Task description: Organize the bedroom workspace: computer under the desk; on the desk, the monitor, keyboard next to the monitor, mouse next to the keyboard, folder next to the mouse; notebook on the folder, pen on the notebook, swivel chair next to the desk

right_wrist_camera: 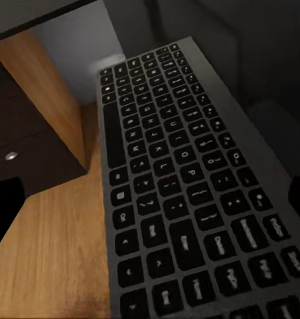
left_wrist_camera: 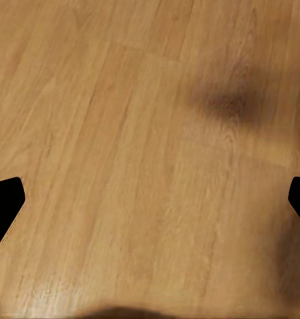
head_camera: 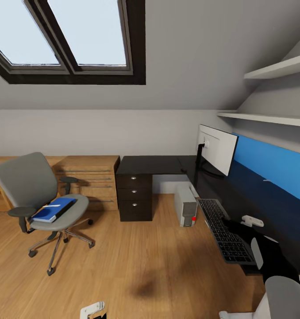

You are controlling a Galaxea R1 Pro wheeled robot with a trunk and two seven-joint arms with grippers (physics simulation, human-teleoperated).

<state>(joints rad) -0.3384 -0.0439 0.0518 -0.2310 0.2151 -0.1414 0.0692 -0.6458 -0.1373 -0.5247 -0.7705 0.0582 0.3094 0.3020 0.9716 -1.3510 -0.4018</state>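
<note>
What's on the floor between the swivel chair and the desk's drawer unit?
In the head view, only bare wood floor lies between the swivel chair and the drawer unit.

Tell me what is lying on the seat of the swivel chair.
On the swivel chair seat lies the blue folder, flat, with a thin white object across its top that is too small to identify. Anything beneath the folder is covered and cannot be seen.

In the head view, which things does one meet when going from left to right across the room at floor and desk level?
Swivel chair with the folder on its seat → low oak chest → desk drawer unit → computer → keyboard.
</note>
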